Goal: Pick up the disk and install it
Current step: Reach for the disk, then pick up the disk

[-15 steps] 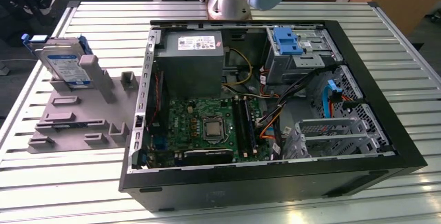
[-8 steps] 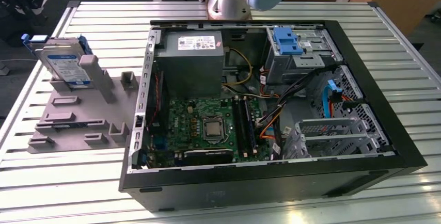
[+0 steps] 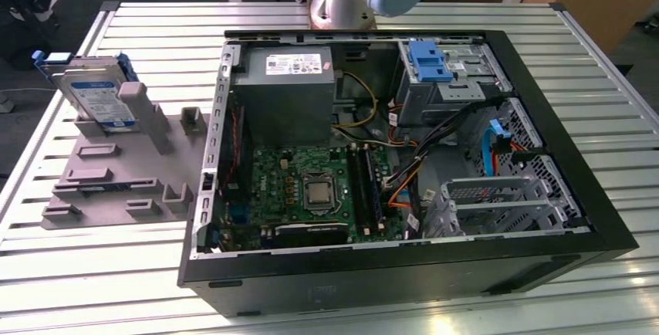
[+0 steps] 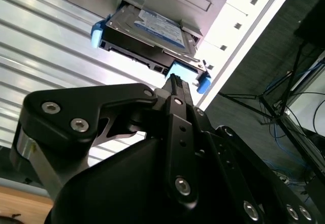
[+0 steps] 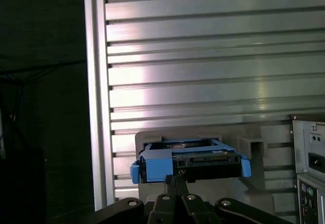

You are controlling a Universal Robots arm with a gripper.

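1. By the look of it, no part of the task is done. The disk stands on edge in a grey holder, to the exterior view's left of the open case and well apart from it.
2. In the first wrist view the pincer has its fingers pressed together and pinches nothing. Its tip points at the disk's blue frame.
3. In the exterior view nothing touches the disk. Both the picking up and the installing are judged as left to do.
4. The disk is a flat rectangle of silver metal with a white-and-blue label. The frame is smooth blue plastic clipped around its edges, with small tabs at the ends.
5. The holder is matte grey and blocky, with upright posts and low slots. It lies on the surface, beside the case's wall on the exterior view's left. The surface is made of shiny ribbed metal slats.
6. The case has black walls. Inside it are a grey metal box, a green board, a perforated metal cage, a blue bracket and loose coloured cables.
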